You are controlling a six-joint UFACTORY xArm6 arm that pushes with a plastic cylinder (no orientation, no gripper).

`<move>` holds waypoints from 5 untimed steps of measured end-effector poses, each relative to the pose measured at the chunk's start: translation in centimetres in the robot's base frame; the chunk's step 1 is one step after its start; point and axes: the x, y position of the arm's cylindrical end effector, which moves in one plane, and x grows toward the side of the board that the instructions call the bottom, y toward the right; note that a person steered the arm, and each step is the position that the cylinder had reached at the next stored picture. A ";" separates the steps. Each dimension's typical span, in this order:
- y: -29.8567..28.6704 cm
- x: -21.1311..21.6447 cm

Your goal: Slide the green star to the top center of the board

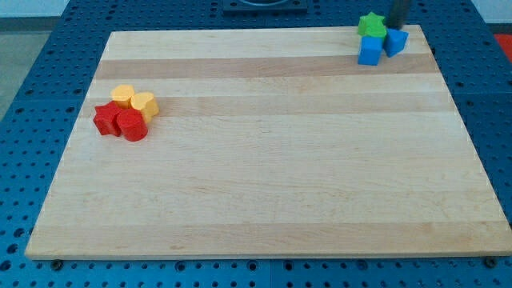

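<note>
The green star [370, 25] sits at the board's top right corner. A second green block just in front of it lies between it and two blue blocks: a blue cube-like block [370, 50] below it and a second blue block [395, 41] to its right. My rod comes down from the view's top edge, and my tip [397, 26] stands just right of the green star and above the right blue block. Whether the tip touches the star I cannot tell.
A cluster at the board's left holds a yellow block [122, 95], a yellow heart-shaped block, a red star-like block [106, 118] and a red cylinder [132, 126]. The wooden board [264, 160] lies on a blue perforated table [48, 72].
</note>
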 end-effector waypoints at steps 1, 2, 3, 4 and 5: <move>-3.5 0.0; -5.0 0.0; -5.3 0.0; -6.9 0.4; -10.2 1.2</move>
